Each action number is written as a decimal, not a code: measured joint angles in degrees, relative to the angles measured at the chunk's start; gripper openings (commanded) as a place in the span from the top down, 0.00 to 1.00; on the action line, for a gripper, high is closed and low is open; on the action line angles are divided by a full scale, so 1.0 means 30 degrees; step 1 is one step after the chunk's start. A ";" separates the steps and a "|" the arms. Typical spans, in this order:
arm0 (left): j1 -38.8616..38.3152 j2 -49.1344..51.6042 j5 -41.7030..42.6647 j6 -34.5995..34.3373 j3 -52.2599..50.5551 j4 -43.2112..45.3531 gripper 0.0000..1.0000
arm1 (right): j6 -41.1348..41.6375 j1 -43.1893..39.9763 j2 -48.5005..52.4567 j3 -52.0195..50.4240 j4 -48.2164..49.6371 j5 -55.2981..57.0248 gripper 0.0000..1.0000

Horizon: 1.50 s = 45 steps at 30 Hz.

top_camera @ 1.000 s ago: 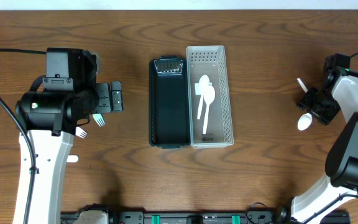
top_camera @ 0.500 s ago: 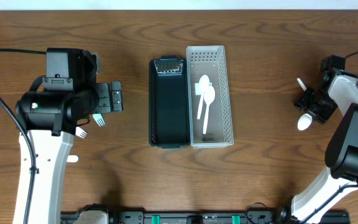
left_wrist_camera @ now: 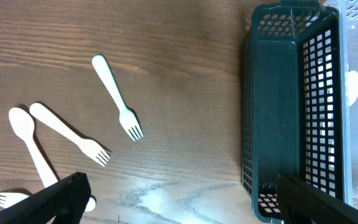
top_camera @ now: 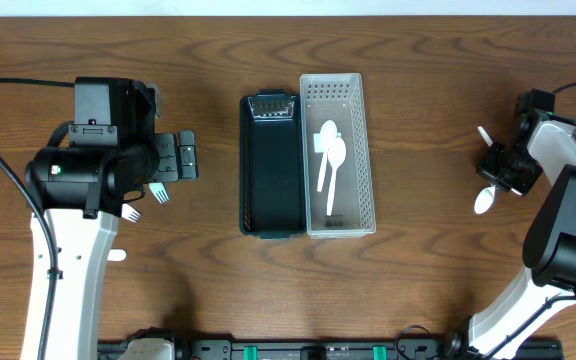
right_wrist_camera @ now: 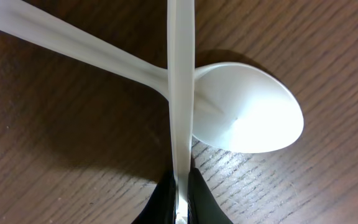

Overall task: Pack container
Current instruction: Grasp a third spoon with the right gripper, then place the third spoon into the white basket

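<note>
A dark green basket (top_camera: 271,165) and a clear white basket (top_camera: 337,155) stand side by side mid-table. Two white spoons (top_camera: 330,150) lie in the white one. My right gripper (top_camera: 503,165) is at the far right, low over the wood. In the right wrist view that gripper (right_wrist_camera: 180,182) is shut on the thin edge of a white plastic utensil (right_wrist_camera: 181,74). That utensil crosses over a white spoon (right_wrist_camera: 247,115) lying on the table. My left gripper (top_camera: 182,158) hovers open left of the dark basket (left_wrist_camera: 291,106), with nothing between its fingers (left_wrist_camera: 61,199).
Several white forks (left_wrist_camera: 117,99) (left_wrist_camera: 70,134) and a spoon (left_wrist_camera: 30,146) lie loose on the wood under the left arm. In the overhead view, forks (top_camera: 158,193) show beside the left arm's body. A spoon bowl (top_camera: 484,200) pokes out below the right gripper.
My right gripper has shut on the white utensil. The spoon bowl beneath it has shifted a little left. The left arm has not moved.
</note>
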 measured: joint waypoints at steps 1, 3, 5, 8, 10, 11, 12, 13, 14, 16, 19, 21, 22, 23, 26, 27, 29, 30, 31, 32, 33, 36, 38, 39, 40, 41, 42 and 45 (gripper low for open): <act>0.0000 -0.0007 0.0000 0.0000 0.0000 0.0000 0.02 | 0.0000 0.0007 0.0000 0.0058 -0.0211 -0.0073 0.99; 0.0000 -0.0007 0.0000 0.0000 0.0000 0.0000 0.02 | -0.0007 0.0051 0.0000 0.0255 -0.0758 -0.0262 0.99; 0.0000 0.0000 0.0000 0.0000 0.0000 0.0000 0.02 | 0.0000 0.0211 -0.0044 0.0590 -0.1479 -0.0488 0.99; 0.0000 0.0000 0.0000 0.0000 0.0000 -0.0007 0.02 | -0.0066 0.0991 -0.0495 0.1705 -0.2805 -0.0699 0.99; 0.0000 -0.0007 0.0000 0.0000 0.0000 0.0000 0.02 | -0.0131 0.1923 -0.1275 0.2973 -0.3381 -0.0780 0.99; 0.0000 -0.0007 0.0000 0.0000 0.0000 0.0000 0.02 | -0.0153 0.2499 -0.1763 0.3745 -0.3723 -0.0831 0.99; 0.0000 0.0000 0.0000 0.0000 0.0000 0.0000 0.02 | -0.0182 0.3147 -0.2310 0.4510 -0.4007 -0.0852 0.99; 0.0000 -0.0007 0.0000 0.0000 0.0000 0.0000 0.02 | -0.0219 0.3883 -0.2929 0.5260 -0.4153 -0.0954 0.99; 0.0000 0.0000 -0.0007 0.0000 0.0000 0.0000 0.02 | -0.0226 0.4663 -0.3504 0.5931 -0.4218 -0.1071 0.99; 0.0000 0.0000 0.0000 0.0000 0.0000 0.0000 0.02 | -0.0226 0.6302 -0.4539 0.7053 -0.4167 -0.1319 0.99; 0.0000 0.0000 0.0000 0.0000 0.0000 0.0000 0.02 | -0.0007 0.9020 -0.5377 0.7810 -0.4029 -0.1712 0.99; 0.0000 -0.0007 0.0000 0.0000 0.0000 0.0000 0.02 | 0.0299 1.0397 -0.5297 0.7839 -0.4080 -0.1865 0.99; 0.0000 -0.0007 0.0000 0.0000 0.0000 0.0000 0.02 | 0.0503 1.1089 -0.5042 0.7839 -0.4109 -0.1909 0.99; 0.0000 0.0000 0.0000 0.0000 0.0000 0.0000 0.02 | 0.0648 1.1570 -0.4772 0.7832 -0.4109 -0.1960 0.99; 0.0000 0.0000 0.0000 0.0000 0.0000 0.0000 0.02 | 0.1115 1.2910 -0.3541 0.7818 -0.4058 -0.2011 0.99; 0.0000 -0.0007 0.0000 0.0000 0.0000 0.0000 0.02 | 0.1239 1.3238 -0.3096 0.7818 -0.4058 -0.2004 0.99; 0.0000 -0.0007 0.0000 0.0000 0.0000 0.0000 0.02 | 0.1530 1.3865 -0.1982 0.7803 -0.4007 -0.2018 0.98; 0.0000 0.0000 0.0000 0.0000 0.0000 0.0000 0.02 | 0.1581 1.4032 -0.1574 0.7788 -0.3993 -0.2018 0.96; 0.0000 0.0000 0.0000 0.0000 0.0000 0.0000 0.02 | 0.1647 1.4178 -0.1173 0.7781 -0.3985 -0.1996 0.92; 0.0000 0.0000 0.0000 0.0000 0.0000 0.0000 0.02 | 0.1705 1.4309 -0.0707 0.7774 -0.3985 -0.2018 0.82; 0.0000 -0.0007 0.0000 0.0000 0.0000 0.0000 0.02 | 0.1851 1.4382 -0.0262 0.7774 -0.3985 -0.2025 0.76; 0.0000 0.0000 0.0000 0.0000 0.0000 0.0000 0.02 | 0.1632 1.4542 0.0750 0.7657 -0.3883 -0.2047 0.73; 0.0000 0.0000 0.0000 0.0000 0.0000 0.0000 0.02 | 0.1472 1.4549 0.1078 0.7592 -0.3657 -0.2047 0.72; 0.0000 0.0000 0.0000 0.0000 0.0000 0.0000 0.02 | 0.1377 1.4542 0.1107 0.7599 -0.3592 -0.2055 0.72; 0.0000 0.0000 0.0000 0.0000 0.0000 0.0000 0.02 | 0.1246 1.4542 0.1100 0.7628 -0.3585 -0.2047 0.72; 0.0000 -0.0007 0.0000 0.0000 0.0000 0.0000 0.02 | 0.1086 1.4484 0.1086 0.7803 -0.3759 -0.2033 0.71; 0.0000 -0.0007 0.0000 0.0000 0.0000 0.0000 0.02 | 0.0925 1.4440 0.1078 0.8102 -0.4014 -0.1996 0.71; 0.0000 0.0000 0.0000 0.0000 0.0000 0.0000 0.02 | 0.0080 1.3850 0.0940 0.9887 -0.5275 -0.1654 0.51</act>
